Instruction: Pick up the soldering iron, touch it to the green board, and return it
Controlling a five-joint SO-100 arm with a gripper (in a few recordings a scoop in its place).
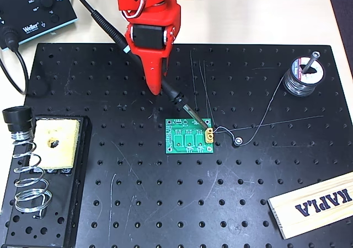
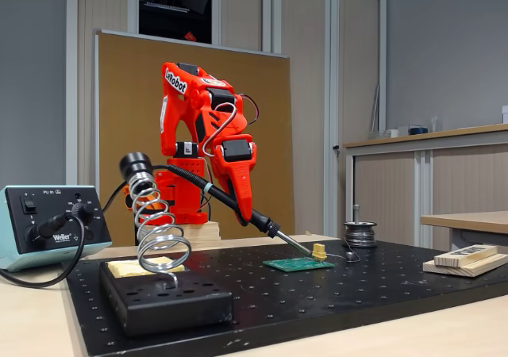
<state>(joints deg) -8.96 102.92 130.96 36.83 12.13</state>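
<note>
My red gripper (image 1: 157, 88) (image 2: 242, 210) is shut on the soldering iron (image 1: 177, 98) (image 2: 262, 223), a slim black handle that slants down from the upper left with its cable trailing behind. The thin metal tip reaches the yellow connector at the right edge of the green board (image 1: 189, 137) (image 2: 298, 264), which lies flat on the black perforated plate (image 1: 165, 204). In the fixed view the tip appears to touch the connector.
The coiled spring holder (image 1: 27, 171) (image 2: 159, 230) with yellow sponge (image 1: 55, 143) stands at the left. A Weller control box (image 1: 33, 8) (image 2: 48, 226) sits at the back left. A solder spool (image 1: 303, 74) and thin wires lie right of the board; a wooden KAPLA block (image 1: 314, 204) lies front right.
</note>
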